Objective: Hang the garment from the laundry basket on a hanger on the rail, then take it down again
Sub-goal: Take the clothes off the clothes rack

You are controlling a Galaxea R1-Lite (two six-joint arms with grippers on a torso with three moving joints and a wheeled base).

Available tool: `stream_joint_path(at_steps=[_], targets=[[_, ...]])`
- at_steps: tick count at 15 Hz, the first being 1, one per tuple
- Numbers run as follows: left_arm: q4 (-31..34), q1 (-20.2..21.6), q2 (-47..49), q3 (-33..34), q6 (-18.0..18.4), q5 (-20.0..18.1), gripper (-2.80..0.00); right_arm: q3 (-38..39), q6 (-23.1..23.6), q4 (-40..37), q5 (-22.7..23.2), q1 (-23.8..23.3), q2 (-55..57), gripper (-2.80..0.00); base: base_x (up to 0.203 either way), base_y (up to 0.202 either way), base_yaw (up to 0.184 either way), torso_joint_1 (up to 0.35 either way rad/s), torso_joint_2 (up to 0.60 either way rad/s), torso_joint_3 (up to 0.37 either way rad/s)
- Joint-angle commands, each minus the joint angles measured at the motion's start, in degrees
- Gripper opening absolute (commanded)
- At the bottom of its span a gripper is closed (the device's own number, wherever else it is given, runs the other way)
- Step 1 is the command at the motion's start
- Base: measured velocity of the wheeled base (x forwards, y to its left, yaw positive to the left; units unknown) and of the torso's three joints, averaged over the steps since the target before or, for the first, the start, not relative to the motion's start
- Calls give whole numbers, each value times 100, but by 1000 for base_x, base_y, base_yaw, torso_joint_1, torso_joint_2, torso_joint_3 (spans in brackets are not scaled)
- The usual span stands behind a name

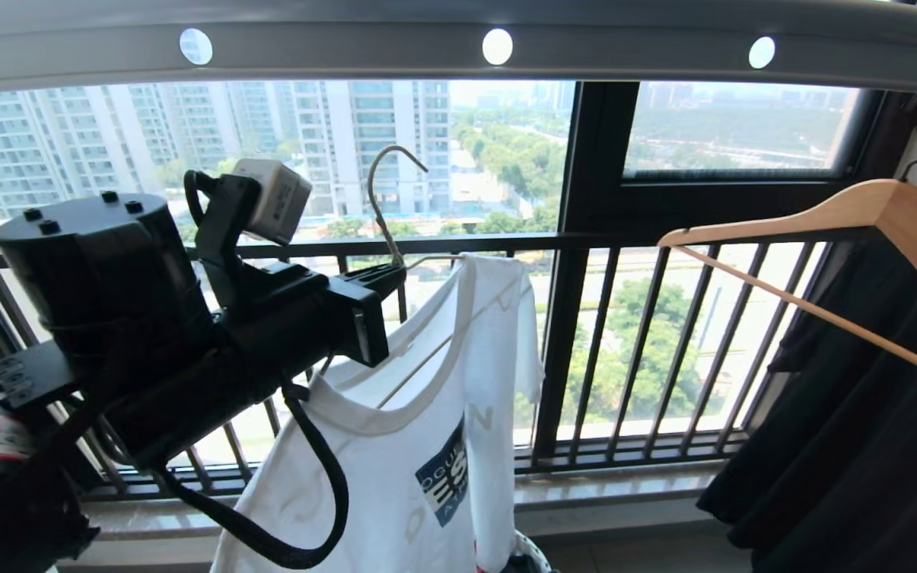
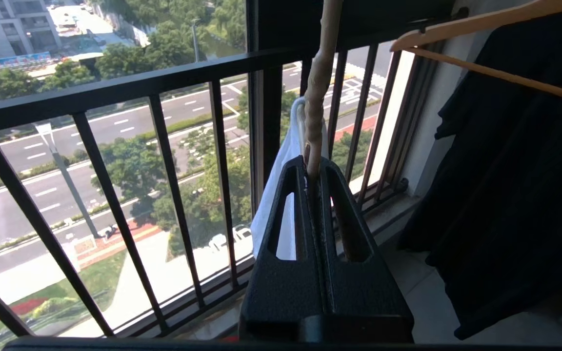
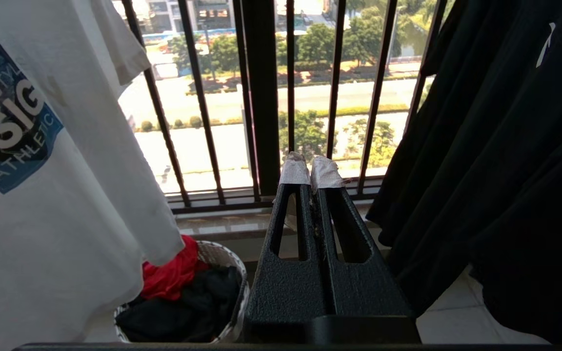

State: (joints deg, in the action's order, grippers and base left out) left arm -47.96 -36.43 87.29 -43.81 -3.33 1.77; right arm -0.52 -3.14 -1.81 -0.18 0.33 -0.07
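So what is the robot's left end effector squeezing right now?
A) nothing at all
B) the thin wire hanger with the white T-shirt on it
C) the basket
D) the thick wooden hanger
B: the left end effector is shut on the twisted neck of the wire hanger, with the white T-shirt draped on it, its hook not yet on the rail.

wooden hanger | black garment hanging | balcony railing behind
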Motion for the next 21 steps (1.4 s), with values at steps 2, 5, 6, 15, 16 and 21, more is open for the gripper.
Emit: stream_joint_path(at_steps=[2, 5, 6, 15, 16, 21], targets=[[-619, -48, 1121, -66, 67, -153, -280, -9, 6, -3, 1, 2, -1, -280, 0, 0, 0, 0, 0, 0], [-918, -54, 1429, -101, 97, -236, -280, -47, 4, -27, -64, -7, 5, -280, 0, 0, 0, 0, 0, 0], [-904, -57, 1442, -159, 121, -241, -280, -175, 5, -60, -69, -18, 28, -280, 0, 0, 0, 0, 0, 0], [-934, -32, 1843, -314, 79, -345, -280, -1861, -154, 646, 1130, 145, 4898, -280, 0, 0, 0, 0, 0, 0], [-934, -22, 1853, -352, 69, -335, -280, -2002, -218, 918, 1275, 320, 5523, -280, 0, 0, 0, 0, 0, 0], [-934, 48, 1853, -424, 38, -335, -280, -3118, -753, 2250, 1016, 1611, 8060, -280, 0, 0, 0, 0, 0, 0]])
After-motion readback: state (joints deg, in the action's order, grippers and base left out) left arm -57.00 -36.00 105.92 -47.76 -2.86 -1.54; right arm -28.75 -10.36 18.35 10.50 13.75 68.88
